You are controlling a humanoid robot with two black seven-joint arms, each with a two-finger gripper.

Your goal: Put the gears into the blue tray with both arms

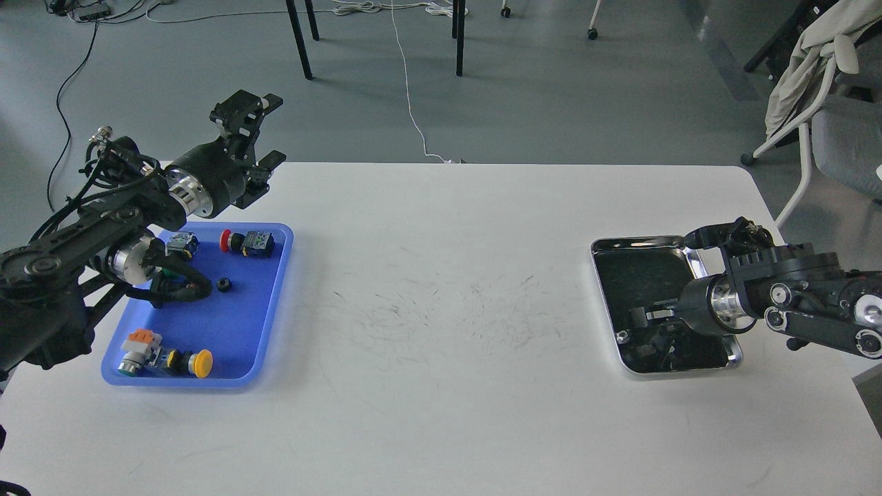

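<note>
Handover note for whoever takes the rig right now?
Left gripper: jaws open, empty, raised beyond the blue tray.
Right gripper: down inside the steel tray; too dark to tell its jaws or any load.
Done: one gear lies in the blue tray among the push-button switches.
Left: any gears in the steel tray; none clearly visible there.

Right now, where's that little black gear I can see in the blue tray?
In the head view, the gear lies on the floor of the blue tray at the table's left side, below the red-capped switch and just right of the left arm's cables.
</note>
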